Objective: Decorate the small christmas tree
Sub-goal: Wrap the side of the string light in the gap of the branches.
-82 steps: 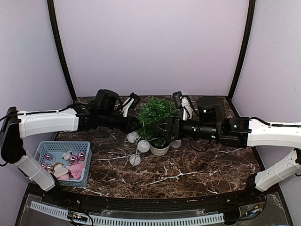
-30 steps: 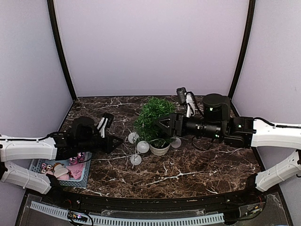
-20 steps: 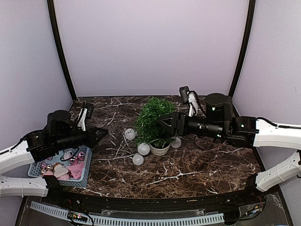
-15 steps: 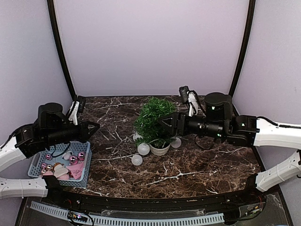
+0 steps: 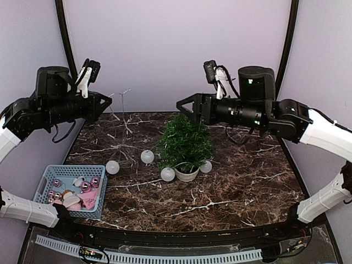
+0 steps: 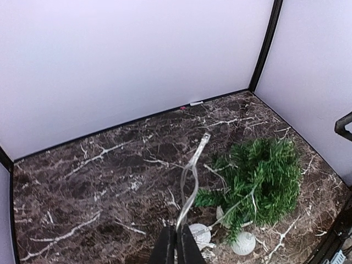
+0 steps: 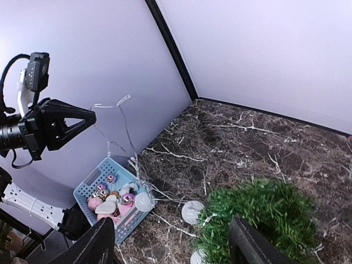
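Observation:
The small christmas tree (image 5: 184, 144) stands mid-table in its white pot (image 5: 187, 175); it also shows as the tree (image 6: 258, 179) in the left wrist view and the tree (image 7: 264, 214) in the right wrist view. A clear garland wire (image 5: 119, 102) with white balls (image 5: 147, 157) runs from the tree's base up to my left gripper (image 5: 105, 102), which is raised high at the left and shut on the wire (image 6: 190, 175). In the right wrist view that left gripper (image 7: 82, 119) holds the wire (image 7: 124, 127). My right gripper (image 5: 184, 104) hangs open above the tree, nothing between its fingers (image 7: 246, 245).
A blue basket (image 5: 52, 174) with pink and silver baubles sits at the front left, also seen as the basket (image 7: 89, 179). More white balls (image 5: 113, 167) lie on the marble table (image 5: 247, 187) between basket and tree. Black frame posts (image 5: 281, 60) flank the back wall.
My left arm has swung up from table height to high at the left, lifting the wire and dragging the white balls leftward. The right arm has risen above the tree.

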{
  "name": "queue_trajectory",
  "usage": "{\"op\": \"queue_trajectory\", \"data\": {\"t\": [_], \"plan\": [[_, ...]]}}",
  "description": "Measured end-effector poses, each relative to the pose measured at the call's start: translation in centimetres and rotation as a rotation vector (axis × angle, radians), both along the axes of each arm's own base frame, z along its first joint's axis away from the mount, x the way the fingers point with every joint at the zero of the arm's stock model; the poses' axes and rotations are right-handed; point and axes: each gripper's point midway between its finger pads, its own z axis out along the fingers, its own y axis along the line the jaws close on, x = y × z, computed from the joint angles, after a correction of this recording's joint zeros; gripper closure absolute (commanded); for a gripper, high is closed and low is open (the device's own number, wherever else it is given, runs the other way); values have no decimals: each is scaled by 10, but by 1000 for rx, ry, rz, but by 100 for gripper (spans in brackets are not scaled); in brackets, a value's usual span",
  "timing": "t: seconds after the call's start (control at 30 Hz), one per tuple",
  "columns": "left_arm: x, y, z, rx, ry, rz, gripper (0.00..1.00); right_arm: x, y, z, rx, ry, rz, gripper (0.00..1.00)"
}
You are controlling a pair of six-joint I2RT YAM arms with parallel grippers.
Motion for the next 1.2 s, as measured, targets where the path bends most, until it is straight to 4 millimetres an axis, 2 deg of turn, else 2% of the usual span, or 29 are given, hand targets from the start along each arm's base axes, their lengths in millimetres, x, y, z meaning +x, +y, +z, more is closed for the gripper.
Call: {"op": "queue_trajectory", "data": {"t": [0.1,0.17,0.3,0.43,0.57,0.7,0.8,0.87,0.93,0.97,1.07,1.1,1.13,1.2], "plan": [[20,-14,26,43,-44,-6,100,8,17,16,-22,-29,18,24],[33,-23,40,62,-73,-15,100,15,31,18,-44,-40,39,22],[54,-36,55,92,-113,-39,100,27,60,7,-100,-49,108,17],[71,-50,55,116,-120,-82,100,42,93,-9,-151,-61,194,15],[81,-63,47,128,-106,-130,100,56,115,-26,-192,-75,241,16],[84,-72,39,131,-93,-171,100,77,124,-43,-217,-76,232,19],[85,-77,42,122,-100,-193,100,96,124,-53,-224,-71,206,21],[84,-80,47,112,-108,-207,100,109,125,-58,-223,-72,190,26],[84,-83,50,103,-117,-221,100,119,126,-59,-218,-79,183,34],[84,-85,52,97,-121,-229,100,124,128,-60,-212,-81,181,44],[84,-89,57,86,-131,-246,100,134,135,-59,-193,-92,192,83],[85,-90,57,84,-132,-250,100,136,137,-59,-186,-92,198,92],[86,-91,58,82,-132,-253,100,137,139,-58,-175,-93,205,100],[88,-93,56,81,-129,-257,97,141,141,-55,-150,-93,207,100]]}}
